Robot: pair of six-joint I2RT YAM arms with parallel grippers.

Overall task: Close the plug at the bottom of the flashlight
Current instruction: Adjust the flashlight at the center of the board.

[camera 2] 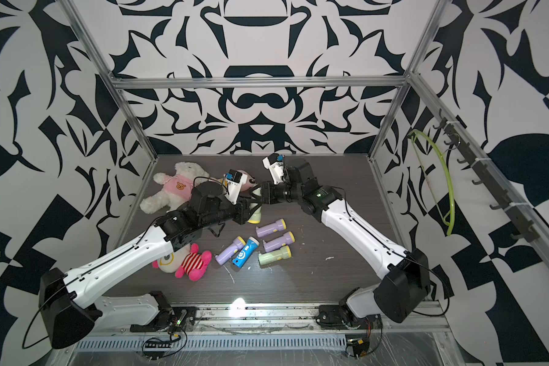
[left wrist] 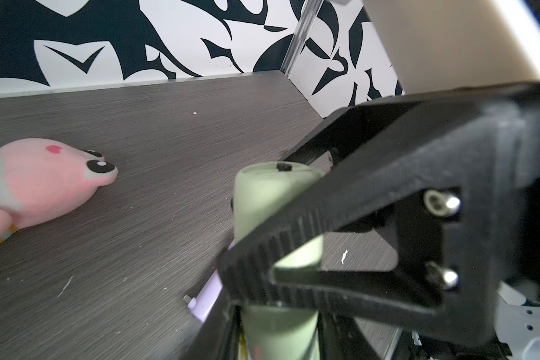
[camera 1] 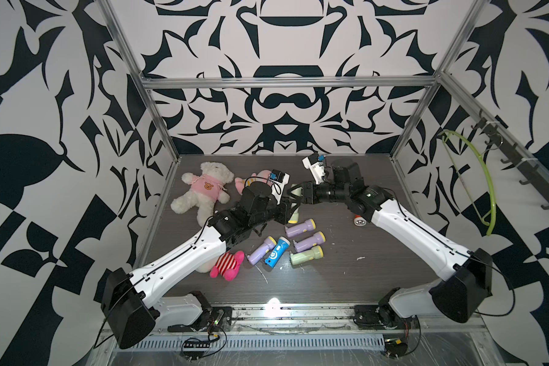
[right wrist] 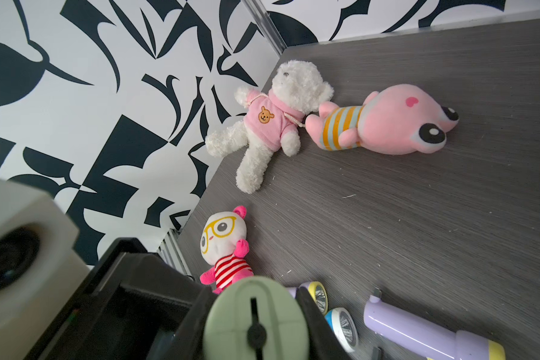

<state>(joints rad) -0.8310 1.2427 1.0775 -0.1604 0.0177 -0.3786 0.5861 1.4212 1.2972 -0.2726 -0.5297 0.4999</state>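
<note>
Left gripper [camera 1: 289,209] holds pale green flashlight [right wrist: 231,318] — black slot [right wrist: 253,308] across its base.

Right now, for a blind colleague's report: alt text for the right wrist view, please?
The pale green flashlight's slotted butt end fills the foreground, clamped in the right gripper. Beyond, on the grey table, lie three plush toys and more flashlights.

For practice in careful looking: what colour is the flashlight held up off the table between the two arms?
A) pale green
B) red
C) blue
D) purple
A: the raised flashlight shows pale green in both wrist views, body and end cap alike.
</note>
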